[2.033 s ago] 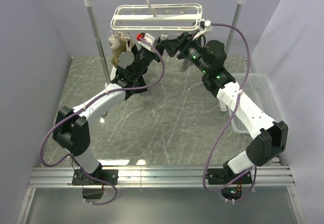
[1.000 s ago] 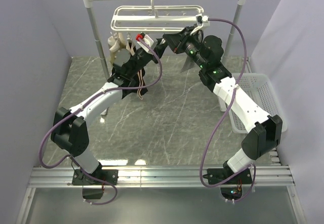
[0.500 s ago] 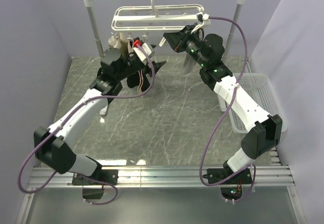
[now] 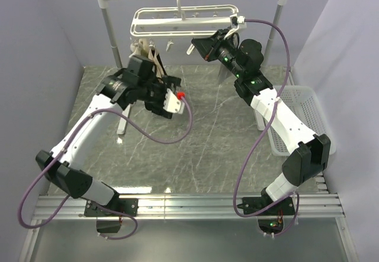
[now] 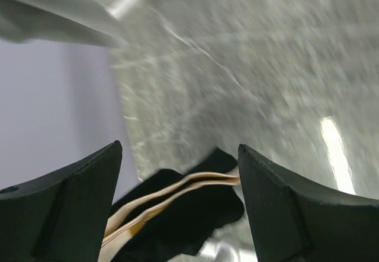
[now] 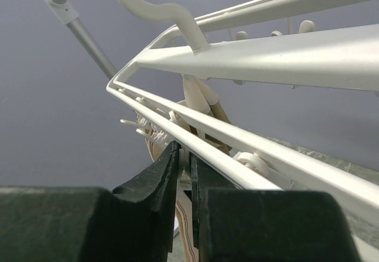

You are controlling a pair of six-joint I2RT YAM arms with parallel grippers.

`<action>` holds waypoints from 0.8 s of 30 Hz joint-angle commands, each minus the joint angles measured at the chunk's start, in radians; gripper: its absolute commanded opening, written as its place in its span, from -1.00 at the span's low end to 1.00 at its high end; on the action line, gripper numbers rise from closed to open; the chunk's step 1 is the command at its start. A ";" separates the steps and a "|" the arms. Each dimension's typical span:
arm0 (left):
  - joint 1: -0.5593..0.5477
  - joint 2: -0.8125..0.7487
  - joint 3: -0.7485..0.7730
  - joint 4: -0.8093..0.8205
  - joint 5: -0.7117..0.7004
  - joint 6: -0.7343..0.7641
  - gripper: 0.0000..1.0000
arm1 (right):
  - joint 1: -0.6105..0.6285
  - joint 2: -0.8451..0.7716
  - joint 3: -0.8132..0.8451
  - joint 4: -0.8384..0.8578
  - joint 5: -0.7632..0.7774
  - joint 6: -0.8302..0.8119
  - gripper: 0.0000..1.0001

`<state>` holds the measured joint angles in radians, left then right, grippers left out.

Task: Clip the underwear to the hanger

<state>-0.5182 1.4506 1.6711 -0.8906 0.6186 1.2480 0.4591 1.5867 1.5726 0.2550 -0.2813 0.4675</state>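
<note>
I am reading the left gripper (image 5: pixel 177 149) as spread wide and holding nothing. The underwear (image 5: pixel 183 214) is hanging just beyond and below its fingertips, under the left end of the hanger (image 4: pixel 177 15). Its tan waistband (image 5: pixel 177 188) is running from one finger toward the other, along the closing line rather than across it. The right gripper (image 6: pixel 185 152) is pinching down to a narrow slit on a clip (image 6: pixel 184 160) at the hanger's near rail. I am judging the left arm the nearer one for bringing the waistband to that clip. Whether any clip is already gripping the cloth, I cannot tell.
</note>
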 commanded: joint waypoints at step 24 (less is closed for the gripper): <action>-0.091 0.171 -0.040 -0.163 -0.508 0.628 0.99 | -0.016 0.021 0.069 -0.034 -0.079 -0.003 -1.00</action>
<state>-0.6086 1.6573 1.6447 -1.1000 0.1150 1.8091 0.4507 1.6070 1.6032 0.2382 -0.3328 0.4568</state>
